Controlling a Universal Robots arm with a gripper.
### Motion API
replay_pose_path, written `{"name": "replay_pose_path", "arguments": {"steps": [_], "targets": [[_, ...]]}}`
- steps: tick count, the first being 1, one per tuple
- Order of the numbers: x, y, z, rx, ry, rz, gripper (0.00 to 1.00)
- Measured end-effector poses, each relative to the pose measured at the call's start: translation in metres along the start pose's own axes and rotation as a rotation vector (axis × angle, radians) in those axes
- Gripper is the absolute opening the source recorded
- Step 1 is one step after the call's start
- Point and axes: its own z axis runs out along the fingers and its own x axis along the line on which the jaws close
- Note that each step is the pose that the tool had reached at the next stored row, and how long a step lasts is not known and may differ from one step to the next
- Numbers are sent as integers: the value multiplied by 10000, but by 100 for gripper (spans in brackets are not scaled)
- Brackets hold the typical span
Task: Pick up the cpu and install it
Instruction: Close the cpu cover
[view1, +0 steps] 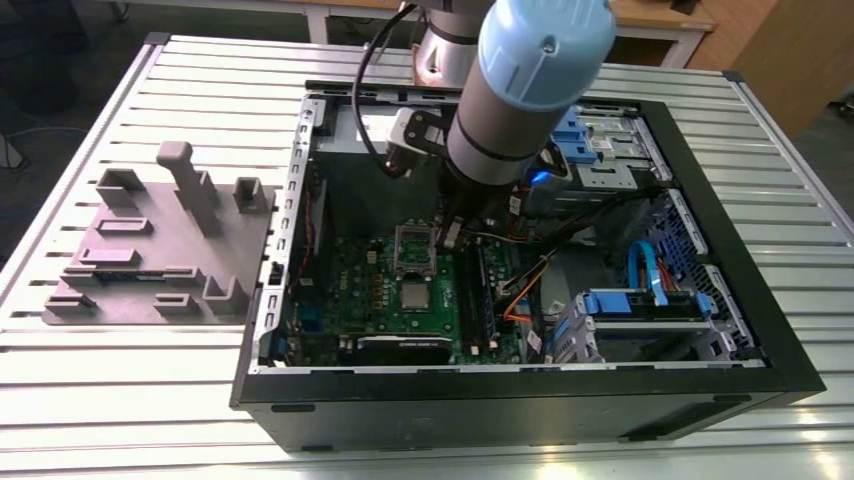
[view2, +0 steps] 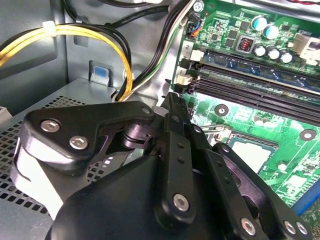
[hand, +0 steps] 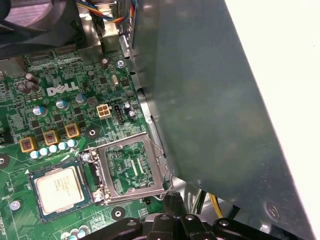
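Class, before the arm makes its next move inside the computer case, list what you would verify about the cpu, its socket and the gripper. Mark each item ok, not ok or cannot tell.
1. The cpu is lying in the socket: ok, it sits flat inside it.
2. Load plate is closed over the cpu: not ok, it stands open beside it.
3. Gripper is off the cpu: ok, it is by the load plate's edge.
4. Gripper is touching the load plate: cannot tell.
5. Cables are off the socket: ok, the yellow cables lie apart from it.
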Motion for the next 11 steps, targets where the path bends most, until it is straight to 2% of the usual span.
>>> {"name": "replay_pose_path", "arguments": {"steps": [4, 11], "targets": [[-2, 5, -16, 27, 76, 5, 11], [-11, 17, -64, 46, 128, 9, 11]]}}
